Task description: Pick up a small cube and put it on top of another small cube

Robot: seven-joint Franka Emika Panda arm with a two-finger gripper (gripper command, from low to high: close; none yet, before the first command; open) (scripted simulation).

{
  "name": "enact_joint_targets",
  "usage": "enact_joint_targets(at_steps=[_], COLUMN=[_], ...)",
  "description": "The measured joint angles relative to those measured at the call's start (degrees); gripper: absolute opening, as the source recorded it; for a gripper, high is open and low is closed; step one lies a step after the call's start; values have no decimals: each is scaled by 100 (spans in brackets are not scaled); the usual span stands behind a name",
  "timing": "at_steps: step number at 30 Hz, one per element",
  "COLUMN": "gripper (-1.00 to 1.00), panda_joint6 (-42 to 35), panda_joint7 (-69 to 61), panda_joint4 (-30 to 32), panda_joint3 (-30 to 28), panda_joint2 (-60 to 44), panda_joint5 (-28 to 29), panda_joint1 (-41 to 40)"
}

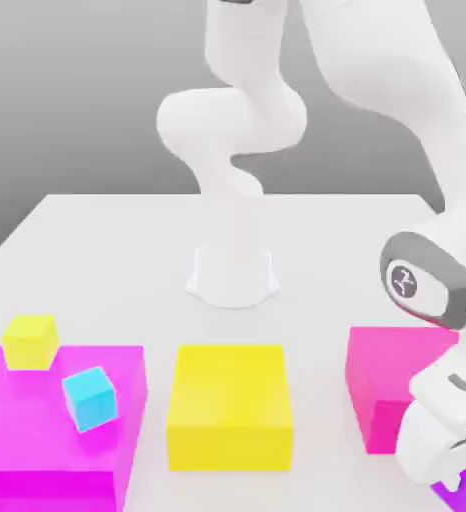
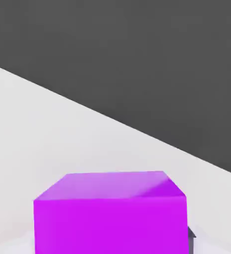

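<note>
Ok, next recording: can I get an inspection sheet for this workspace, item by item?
Surface: white table, flat, arm base mounted at its middle.
Job's things: small purple cube close under the hand camera; in the exterior view a purple sliver shows beneath the hand at the lower right corner.
Clutter: small yellow cube and small cyan cube, tilted, both on a big magenta block; big yellow block in the middle; big pink block at the exterior view's right.
Grippers: gripper low at the purple cube, fingers shut on it.
Cables: nothing seen.
Surroundings: plain grey backdrop.
</note>
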State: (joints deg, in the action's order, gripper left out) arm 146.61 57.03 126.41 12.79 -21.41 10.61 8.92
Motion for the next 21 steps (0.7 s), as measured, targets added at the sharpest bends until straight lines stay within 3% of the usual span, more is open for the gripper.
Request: enact_joint_targets(at_steps=[8, 13, 17, 18, 21], gripper=[-100, -100, -100, 100, 100], panda_joint6=[-582, -1096, -419, -249, -249], panda_joint7=[468, 906, 934, 928, 928], panda_joint4=[807, 1428, 1730, 1776, 1776], panda_joint3=[-1005, -1641, -1704, -1762, -1763], panda_joint2=[1438, 2637, 2274, 2150, 2150], panda_joint5=[-521, -923, -1066, -1080, -1080], panda_joint1=[-1081, -2513, -2573, -2516, -2512])
